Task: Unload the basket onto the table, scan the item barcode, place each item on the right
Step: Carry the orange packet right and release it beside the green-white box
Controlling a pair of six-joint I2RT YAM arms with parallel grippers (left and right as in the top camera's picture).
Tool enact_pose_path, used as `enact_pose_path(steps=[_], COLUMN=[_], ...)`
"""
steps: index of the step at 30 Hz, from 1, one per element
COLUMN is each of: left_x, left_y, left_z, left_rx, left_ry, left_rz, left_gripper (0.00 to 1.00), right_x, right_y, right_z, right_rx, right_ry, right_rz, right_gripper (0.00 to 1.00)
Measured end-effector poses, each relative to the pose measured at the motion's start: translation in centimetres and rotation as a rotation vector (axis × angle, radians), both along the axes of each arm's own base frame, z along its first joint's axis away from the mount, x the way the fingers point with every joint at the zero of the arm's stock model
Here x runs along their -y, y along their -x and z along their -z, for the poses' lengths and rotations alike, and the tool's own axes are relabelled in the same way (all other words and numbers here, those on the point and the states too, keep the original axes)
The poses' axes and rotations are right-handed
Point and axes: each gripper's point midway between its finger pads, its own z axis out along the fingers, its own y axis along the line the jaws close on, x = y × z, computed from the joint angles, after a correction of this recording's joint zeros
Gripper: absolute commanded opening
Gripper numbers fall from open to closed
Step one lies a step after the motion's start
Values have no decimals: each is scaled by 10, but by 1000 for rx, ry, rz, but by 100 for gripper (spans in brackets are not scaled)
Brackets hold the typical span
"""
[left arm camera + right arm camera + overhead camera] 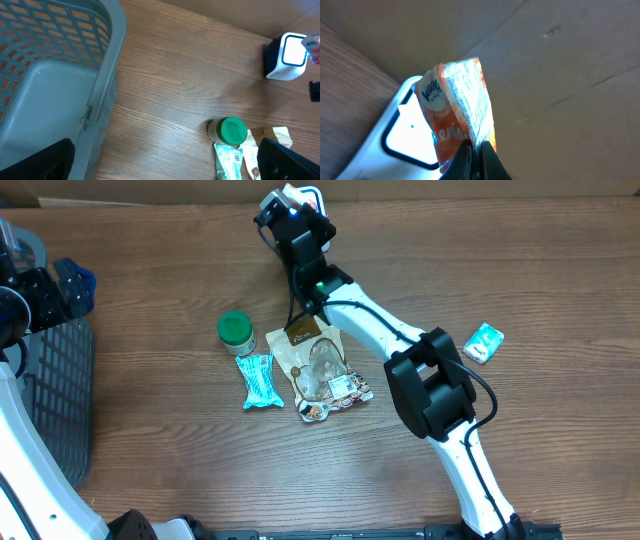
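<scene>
Our right gripper (476, 159) is pinched shut on the orange packet (462, 100), holding it before the lit window of the white scanner (390, 135) at the far edge of the table (150, 250). Nearer, mid-table, lie a green-lidded jar (235, 330), a teal bar (257, 380) and a clear bag (320, 365). At the left, our left gripper (162, 155) hangs wide open and empty beside the basket (50, 75).
</scene>
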Motion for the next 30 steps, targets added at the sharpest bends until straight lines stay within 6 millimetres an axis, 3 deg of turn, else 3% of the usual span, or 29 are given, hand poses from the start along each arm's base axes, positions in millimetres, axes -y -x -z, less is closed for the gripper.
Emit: enact_pose_path(steps=[10, 20, 22, 25, 27, 30], left_x=[0, 0, 0, 0, 0, 0], left_y=[0, 0, 0, 0, 0, 0], left_z=[0, 0, 0, 0, 0, 0], left_rx=[0, 0, 0, -1, 0, 0], left_ry=[0, 0, 0, 0, 0, 0], left_rz=[0, 0, 0, 0, 0, 0], left_gripper=[99, 99, 99, 100, 100, 99], right_x=[18, 1, -4, -17, -23, -28], right_y=[-14, -4, 4, 32, 52, 84], right_z=[4, 15, 24, 33, 22, -25], right_rx=[-18, -62, -108, -254, -335, -413], right_ry=[-10, 4, -7, -67, -141, -304], right_rz=[-34, -68, -70, -106, -135, -172], right_gripper=[4, 4, 4, 4, 4, 4])
